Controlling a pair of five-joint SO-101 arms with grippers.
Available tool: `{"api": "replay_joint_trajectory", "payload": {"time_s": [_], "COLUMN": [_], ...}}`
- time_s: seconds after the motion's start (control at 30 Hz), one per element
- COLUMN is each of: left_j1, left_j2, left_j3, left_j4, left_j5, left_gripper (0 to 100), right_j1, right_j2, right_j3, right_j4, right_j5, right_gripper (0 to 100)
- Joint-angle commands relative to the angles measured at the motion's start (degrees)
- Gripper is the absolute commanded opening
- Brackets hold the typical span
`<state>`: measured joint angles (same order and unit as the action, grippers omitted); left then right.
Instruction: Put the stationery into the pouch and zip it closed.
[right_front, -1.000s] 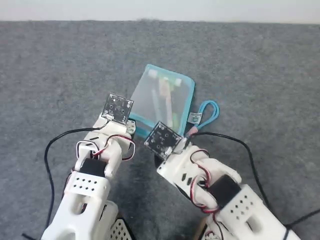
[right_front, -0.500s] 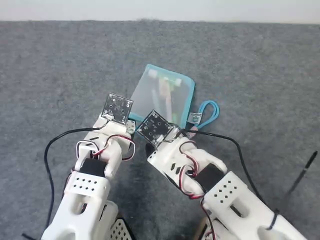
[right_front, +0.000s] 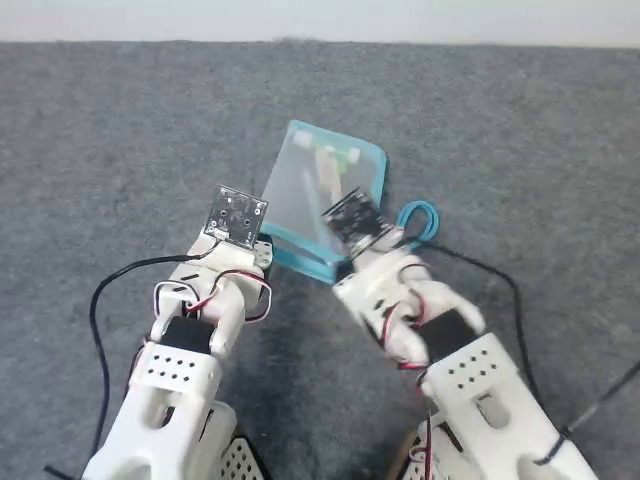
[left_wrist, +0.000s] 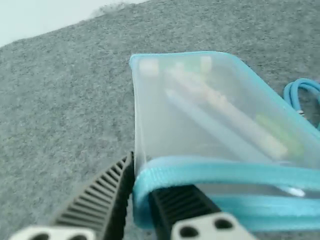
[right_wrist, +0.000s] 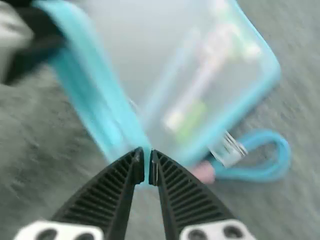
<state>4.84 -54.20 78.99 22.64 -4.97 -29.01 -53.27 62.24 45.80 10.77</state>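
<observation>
Grey felt-like cover (right_front: 520, 120) across my whole tabletop, same all over. Pale wall strip (right_front: 320, 20) along the tabletop's far edge.

Bright, even, diffuse light; soft faint shadows.

Translucent plastic pouch (right_front: 310, 190), rough felt surface (right_front: 120, 130)

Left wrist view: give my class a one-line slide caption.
Left gripper pinches the teal zipper edge of a translucent pouch holding stationery on grey carpet.
</observation>
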Motion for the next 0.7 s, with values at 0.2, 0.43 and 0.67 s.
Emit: {"api": "replay_joint_trajectory", "payload": {"time_s": [0.2, 0.43, 0.67], "left_j1": [-0.44, -0.44, -0.53], "left_j2": [0.09, 0.0, 0.18], "left_j3": [-1.98, -1.63, -1.63], "left_j4": [0.09, 0.09, 0.18], "left_j5": [0.79, 0.79, 0.79], "left_gripper": [1, 1, 1], "right_j1": [19.82, 46.64, 76.44], "right_j2": [-9.1, -4.0, 9.19], "right_j3": [-4.4, -6.95, -17.23], "right_j4": [8.48, 9.19, 7.52], "right_j5": [4.66, 12.31, 18.81], "right_gripper": [0.6, 0.6, 0.7]}}
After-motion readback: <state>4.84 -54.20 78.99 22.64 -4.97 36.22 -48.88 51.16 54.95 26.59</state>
